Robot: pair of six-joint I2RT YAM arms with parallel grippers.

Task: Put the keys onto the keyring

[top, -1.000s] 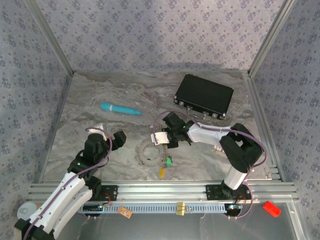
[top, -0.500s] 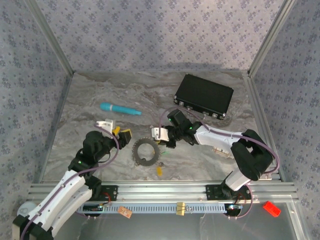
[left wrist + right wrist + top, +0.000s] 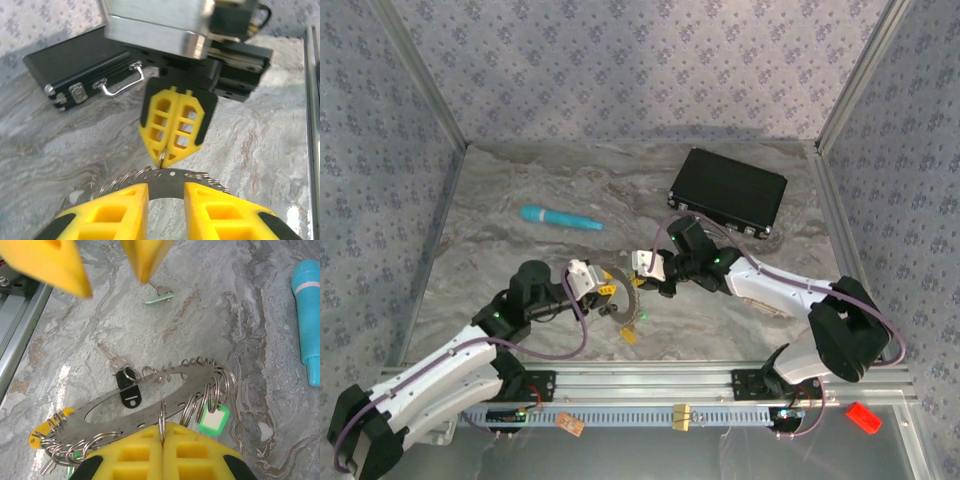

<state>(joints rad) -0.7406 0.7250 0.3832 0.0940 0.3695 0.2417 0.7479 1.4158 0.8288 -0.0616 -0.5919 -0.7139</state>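
Two hands meet at the stiff-looking, likely slippery keyring: right hand pinched shut on a thin loop, left hand open near its rim

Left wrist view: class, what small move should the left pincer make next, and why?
Probably move the left pincer to the keyring. Its fingers stand open just short of the ring's edge, while the right pincer is shut on one small loop, so a second grip would likely steady it.

Marbled table — black case, teal stick, keys
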